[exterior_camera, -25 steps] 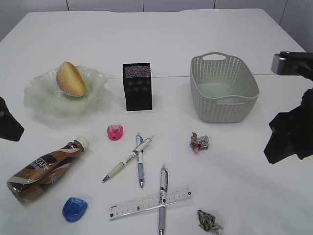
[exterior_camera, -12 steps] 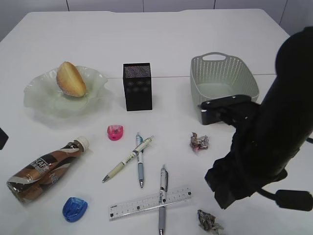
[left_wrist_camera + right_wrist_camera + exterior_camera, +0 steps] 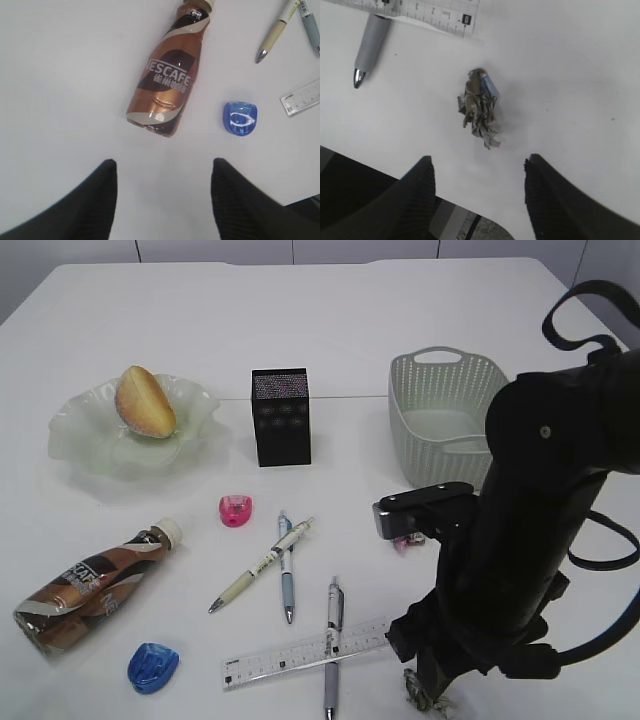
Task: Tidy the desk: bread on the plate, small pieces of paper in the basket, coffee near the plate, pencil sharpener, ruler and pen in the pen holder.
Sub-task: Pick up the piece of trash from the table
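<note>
Coffee [image 3: 169,80] lying at twelve o'clock, blue sharpener [image 3: 240,118] at three, ruler [image 3: 301,97] end, seemingly two pens [image 3: 276,34]; jaws parted.

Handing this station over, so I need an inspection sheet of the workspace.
Surface: white desk, no spills seen.
Job's things: bread on plate; coffee lying flat; basket and pen holder upright; ruler flat on a pen.
Clutter: paper scrap on desk.
Grippers: right gripper open above scrap; left gripper open, empty.
Cables: black loops on right arm.
Surroundings: nothing seen.
</note>
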Controlling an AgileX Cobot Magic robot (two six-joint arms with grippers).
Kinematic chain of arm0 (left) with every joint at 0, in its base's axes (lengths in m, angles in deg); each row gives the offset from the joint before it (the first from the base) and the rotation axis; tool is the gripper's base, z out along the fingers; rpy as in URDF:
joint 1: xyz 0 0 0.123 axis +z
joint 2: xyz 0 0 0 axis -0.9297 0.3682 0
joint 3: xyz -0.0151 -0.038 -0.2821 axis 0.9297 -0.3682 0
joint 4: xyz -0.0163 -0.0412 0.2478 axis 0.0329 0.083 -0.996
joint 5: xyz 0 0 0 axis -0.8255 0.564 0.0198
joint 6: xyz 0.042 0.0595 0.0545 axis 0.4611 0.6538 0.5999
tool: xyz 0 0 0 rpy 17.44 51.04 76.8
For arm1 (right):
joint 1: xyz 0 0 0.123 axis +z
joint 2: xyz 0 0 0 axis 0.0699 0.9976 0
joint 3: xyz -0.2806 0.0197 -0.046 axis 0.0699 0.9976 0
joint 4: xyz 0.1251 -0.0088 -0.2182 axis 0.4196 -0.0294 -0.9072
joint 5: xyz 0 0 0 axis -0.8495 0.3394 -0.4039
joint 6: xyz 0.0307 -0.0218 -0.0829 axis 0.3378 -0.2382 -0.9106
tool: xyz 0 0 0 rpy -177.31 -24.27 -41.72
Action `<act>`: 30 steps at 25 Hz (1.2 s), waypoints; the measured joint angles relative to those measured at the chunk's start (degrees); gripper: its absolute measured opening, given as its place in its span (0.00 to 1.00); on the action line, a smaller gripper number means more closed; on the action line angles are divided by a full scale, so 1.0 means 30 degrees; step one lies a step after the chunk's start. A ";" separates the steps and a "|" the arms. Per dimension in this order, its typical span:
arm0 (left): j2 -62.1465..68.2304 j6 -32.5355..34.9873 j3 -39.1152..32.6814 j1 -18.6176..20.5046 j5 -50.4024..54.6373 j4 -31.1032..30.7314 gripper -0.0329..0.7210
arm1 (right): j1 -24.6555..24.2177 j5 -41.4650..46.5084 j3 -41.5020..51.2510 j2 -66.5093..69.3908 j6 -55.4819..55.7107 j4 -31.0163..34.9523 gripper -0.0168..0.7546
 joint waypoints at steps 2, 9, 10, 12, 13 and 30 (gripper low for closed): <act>0.0000 0.0000 0.0000 0.0000 0.0000 0.0000 0.62 | 0.0000 -0.0197 0.0000 0.0384 0.0000 0.0276 0.57; 0.0000 0.0000 0.0000 0.0000 0.0000 -0.0027 0.62 | 0.0637 -0.1228 -0.0096 0.1415 -0.0101 0.0575 0.57; 0.0000 0.0000 0.0000 0.0000 0.0000 -0.0027 0.62 | 0.0637 -0.1404 -0.0096 0.1537 -0.0101 0.0620 0.57; 0.0000 0.0000 0.0000 0.0000 0.0000 -0.0027 0.62 | 0.0656 -0.1535 -0.0129 0.1927 0.0000 0.0704 0.57; 0.0000 0.0000 0.0000 0.0000 0.0000 -0.0027 0.62 | 0.0656 -0.1572 -0.0129 0.2096 0.0000 0.0742 0.57; 0.0000 0.0000 0.0000 0.0000 0.0000 -0.0027 0.62 | 0.0656 -0.2241 -0.0171 0.3509 0.0024 0.0907 0.48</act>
